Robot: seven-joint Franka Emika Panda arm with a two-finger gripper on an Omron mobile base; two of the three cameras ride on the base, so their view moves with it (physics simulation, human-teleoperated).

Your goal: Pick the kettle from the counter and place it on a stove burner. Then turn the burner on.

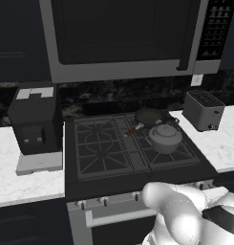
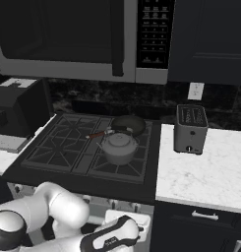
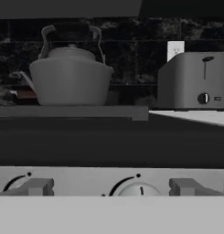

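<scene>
Kettle (image 1: 164, 138) sat on the front right stove burner (image 1: 169, 152), off the counter (image 1: 222, 139).

From both base cameras the kettle stood upright on the grate, lid on, handle arched over it, just in front of the dark frying pan (image 1: 151, 116), whose red-tipped handle pointed left beside the kettle. Toaster (image 2: 190, 128) stood on the marble counter to the right of the stove, well apart from the kettle. Coffee machine (image 1: 36, 119) was on the left counter. The hand camera looked level at the stove front: kettle (image 3: 70, 77) above the edge, toaster to its right, round knob (image 3: 140, 189) low in the centre. Gripper fingers were visible, standing wide open.
</scene>
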